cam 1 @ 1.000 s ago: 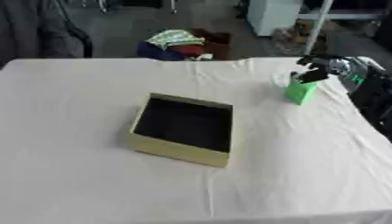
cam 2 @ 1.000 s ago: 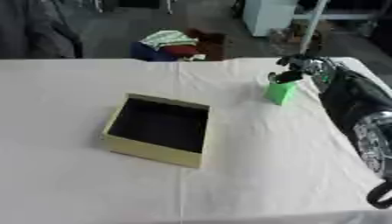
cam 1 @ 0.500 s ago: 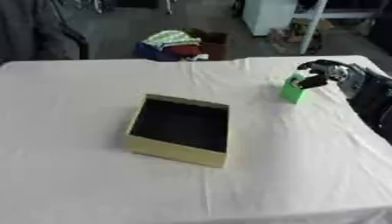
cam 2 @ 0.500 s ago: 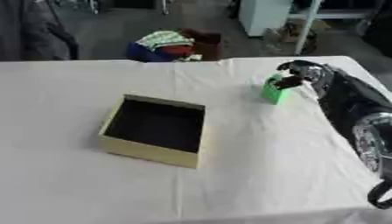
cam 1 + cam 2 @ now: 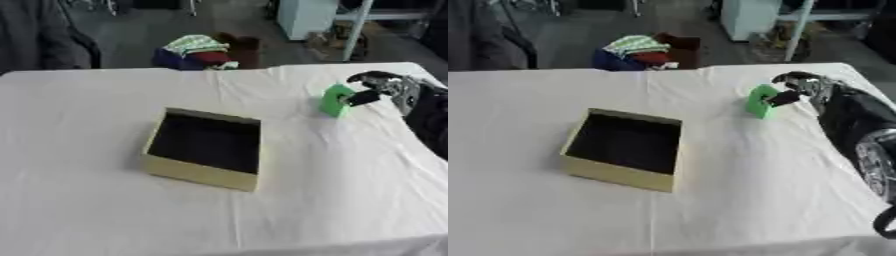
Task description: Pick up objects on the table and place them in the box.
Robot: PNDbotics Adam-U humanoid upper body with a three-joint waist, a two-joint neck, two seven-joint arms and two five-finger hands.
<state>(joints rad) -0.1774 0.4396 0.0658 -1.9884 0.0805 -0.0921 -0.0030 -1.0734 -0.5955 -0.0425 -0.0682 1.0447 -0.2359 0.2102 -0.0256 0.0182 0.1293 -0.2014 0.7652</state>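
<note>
A small green block (image 5: 334, 100) stands on the white tablecloth (image 5: 105, 100) at the far right. My right hand (image 5: 381, 86) reaches in from the right edge, its fingers open above and to the right of the block and its thumb at the block's right side. An open yellow cardboard box (image 5: 198, 173) with a dark inside sits left of the middle of the table, well apart from the block, and I see nothing in it. The black right forearm (image 5: 852, 116) runs along the right edge. My left hand shows in neither view.
Beyond the table's far edge a heap of coloured cloth (image 5: 199, 50) lies on the floor, with a white cabinet (image 5: 308, 15) and a metal post (image 5: 357, 27) further right. The table's far right corner is well to the right of the block.
My right hand's fingers have come down a little, still open, at the green block. The block has stayed nearly where it was, shifting at most a little to the left.
</note>
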